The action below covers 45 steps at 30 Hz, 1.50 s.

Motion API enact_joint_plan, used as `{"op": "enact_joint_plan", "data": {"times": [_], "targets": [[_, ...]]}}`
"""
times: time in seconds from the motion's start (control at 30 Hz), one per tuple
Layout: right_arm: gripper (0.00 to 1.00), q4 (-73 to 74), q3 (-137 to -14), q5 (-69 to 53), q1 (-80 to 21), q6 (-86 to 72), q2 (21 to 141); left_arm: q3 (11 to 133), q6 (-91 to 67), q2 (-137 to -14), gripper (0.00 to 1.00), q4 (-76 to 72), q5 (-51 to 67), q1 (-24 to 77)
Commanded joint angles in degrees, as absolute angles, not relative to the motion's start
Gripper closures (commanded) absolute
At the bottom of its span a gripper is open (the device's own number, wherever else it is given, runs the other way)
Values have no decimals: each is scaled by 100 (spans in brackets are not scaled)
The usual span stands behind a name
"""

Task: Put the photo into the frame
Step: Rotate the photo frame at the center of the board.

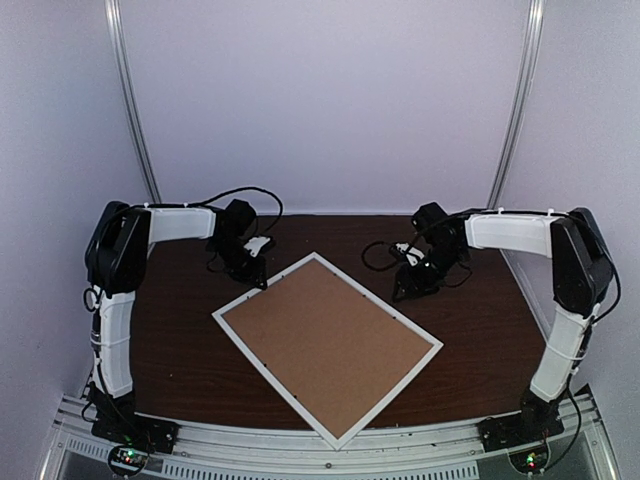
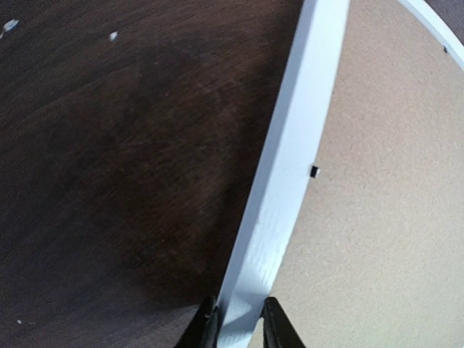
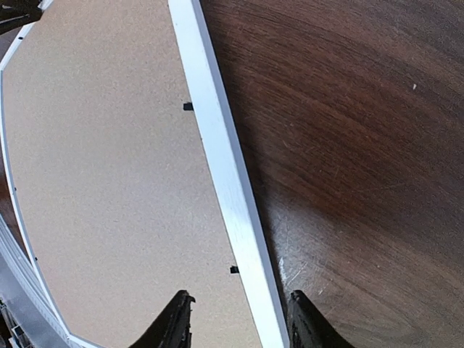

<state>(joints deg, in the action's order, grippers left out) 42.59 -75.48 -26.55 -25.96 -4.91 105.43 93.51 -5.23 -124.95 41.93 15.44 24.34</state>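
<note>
The white frame (image 1: 272, 380) lies flat and askew on the dark table, back side up, with a brown backing board (image 1: 328, 345) filling it. The photo is hidden. My left gripper (image 1: 262, 281) is at the frame's far left edge. In the left wrist view both fingertips (image 2: 210, 319) press against the two sides of the white rim (image 2: 293, 159), so the left gripper (image 2: 240, 310) is shut on it. My right gripper (image 1: 402, 293) hovers at the far right edge. In the right wrist view it (image 3: 239, 299) is open and straddles the rim (image 3: 221, 159) with gaps on both sides.
Small black tabs (image 3: 188, 106) hold the board (image 3: 109, 181) inside the rim. The wooden table (image 1: 480, 330) shows around the frame. A metal rail (image 1: 300, 440) runs along the near edge between the arm bases. Pale walls close in the back and sides.
</note>
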Motion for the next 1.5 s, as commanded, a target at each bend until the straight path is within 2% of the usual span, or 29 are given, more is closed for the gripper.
{"op": "enact_joint_plan", "data": {"times": [0.0,0.1,0.3,0.5,0.77,0.9,1.0,1.3,1.37,1.47], "targets": [[54,4264,-7516,-2187,-2580,-1088,10227,9177,-866,-12588,88,3908,1201,2416],[54,4560,-7599,-1856,-2550,-1423,10119,8887,-1121,-12424,100,3792,1119,2417],[53,4893,-7585,-1547,-2540,-1735,9762,8087,-1786,-11856,100,3615,672,2417],[53,5208,-7527,-819,-2503,-1875,9733,6792,-2526,-10933,100,3299,960,2485],[52,5160,-7384,-660,-2439,-1880,9905,5285,-3414,-9649,100,3344,860,3049],[52,5133,-7331,-683,-2414,-1797,9964,4751,-3897,-9067,97,3480,739,3426],[52,5104,-7277,-713,-2417,-1711,9990,4454,-4132,-8643,90,3499,742,3514],[52,4912,-7112,-911,-2417,-1722,9946,5072,-3648,-8790,49,3908,527,3507],[52,4874,-7034,-990,-2417,-1739,9894,5257,-3528,-8926,44,3958,486,3502],[53,4822,-6892,-1060,-2426,-1778,9819,5477,-3370,-9142,42,4009,503,3482]]}}
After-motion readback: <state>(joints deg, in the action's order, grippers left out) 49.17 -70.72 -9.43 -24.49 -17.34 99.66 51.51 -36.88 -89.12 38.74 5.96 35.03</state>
